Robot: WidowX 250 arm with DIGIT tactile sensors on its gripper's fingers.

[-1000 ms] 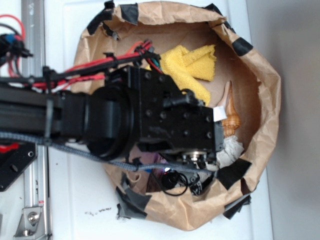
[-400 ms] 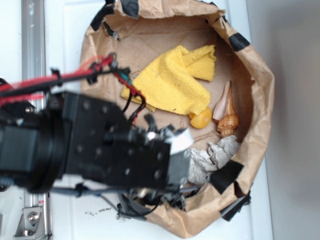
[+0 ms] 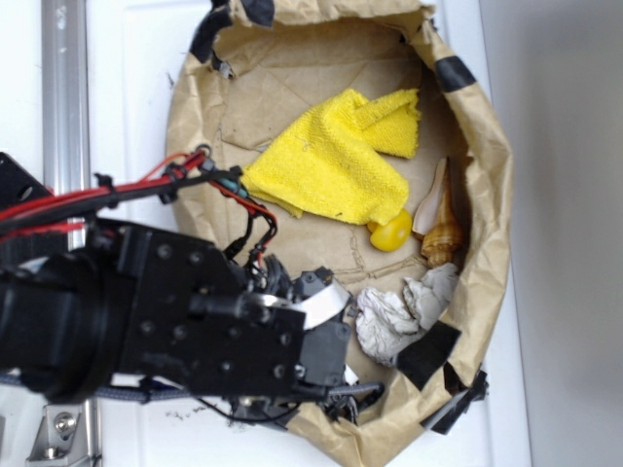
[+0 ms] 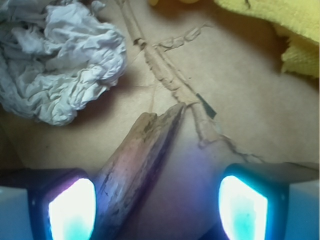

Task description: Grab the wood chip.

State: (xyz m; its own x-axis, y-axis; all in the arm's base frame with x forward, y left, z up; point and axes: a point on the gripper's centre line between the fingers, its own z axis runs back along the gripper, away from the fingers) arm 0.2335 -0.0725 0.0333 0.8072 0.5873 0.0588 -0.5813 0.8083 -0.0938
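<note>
Wood chip point(image 4: 137, 165) lying flat on the brown paper floor point(image 4: 235, 100), streaky grain running lengthwise, pointed tip aimed up and to the right in the wrist view, lower end running out of frame at the bottom. Sitting between the two glowing fingertips point(image 4: 72, 210), much closer to the left one, just beside it or touching, cannot tell which; well apart from the right fingertip. Jaws spread wide, nothing gripped, bare paper showing across the gap. Gripper point(image 4: 157, 210) low over the chip. Crumpled grey-white paper wad point(image 4: 55, 60) at upper left in the wrist view, near the chip's tip but apart from it. Corner of yellow cloth point(image 4: 295, 35) at upper right, well apart from the chip. Creases and torn seams crossing the paper just beyond the tip. Over to the exterior view: black arm point(image 3: 165, 321) reaching in from the left over the near-left part of a brown paper bag point(image 3: 492, 185) with rolled rim and black tape patches, set on a white tabletop point(image 3: 127, 88). Chip itself hidden under the arm here. Yellow cloth spread in the middle of the bag, small yellow round object point(image 3: 391, 233) at its lower right edge, orange-tan seashell point(image 3: 438, 219) against the right wall, paper wad below it. Red and black cables point(image 3: 127, 190) trailing along the arm.
</note>
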